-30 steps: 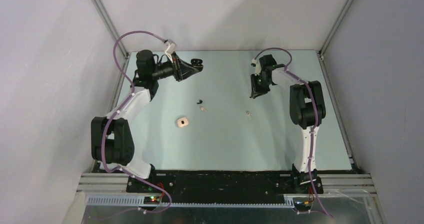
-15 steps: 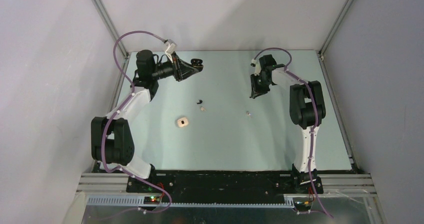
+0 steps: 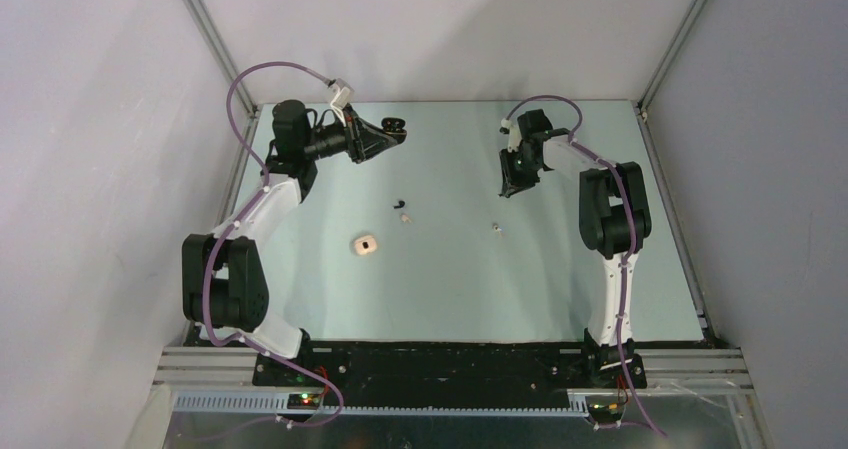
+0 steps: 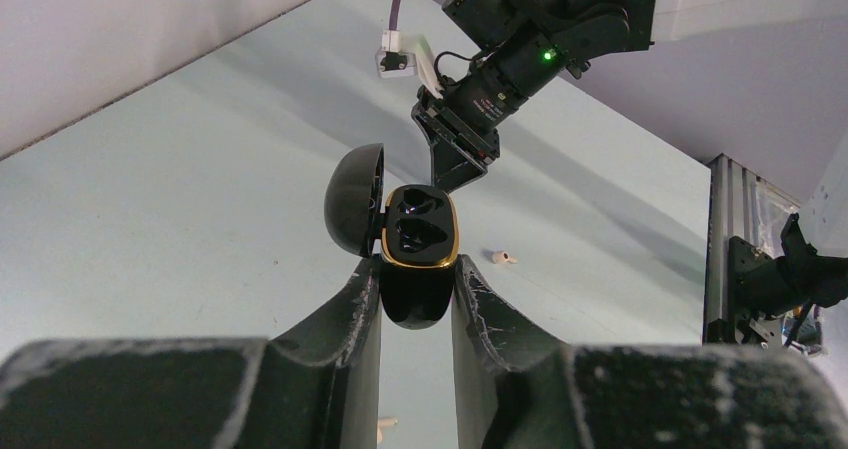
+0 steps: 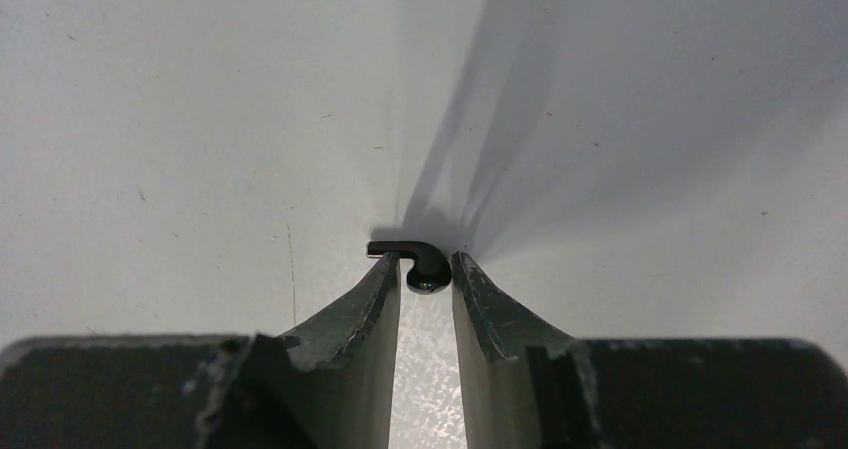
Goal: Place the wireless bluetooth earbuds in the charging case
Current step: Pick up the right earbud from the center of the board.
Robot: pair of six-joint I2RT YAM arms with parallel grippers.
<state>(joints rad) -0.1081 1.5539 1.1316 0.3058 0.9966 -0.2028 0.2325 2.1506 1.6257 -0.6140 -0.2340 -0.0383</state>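
Observation:
My left gripper (image 4: 416, 279) is shut on a black charging case (image 4: 420, 231) with a gold rim. It holds the case up over the back of the table (image 3: 450, 279), just left of centre. The lid (image 4: 355, 199) hangs open to the left and both sockets look empty. My right gripper (image 5: 425, 266) is slightly open around a black earbud (image 5: 400, 248), whose stem sticks out left, just over a pale surface where its shadow meets it. In the top view this gripper (image 3: 510, 187) is a little right of centre, apart from the case (image 3: 396, 126). Another black earbud (image 3: 400, 205) and two cream earbuds (image 3: 405, 219) (image 3: 496, 227) lie mid-table.
A cream case (image 3: 365, 245) sits on the table left of centre, nearer than the loose buds. The enclosure's grey walls and metal frame posts (image 3: 210, 39) bound the table at the back and sides. The right arm's wrist (image 4: 500, 64) faces the left wrist camera.

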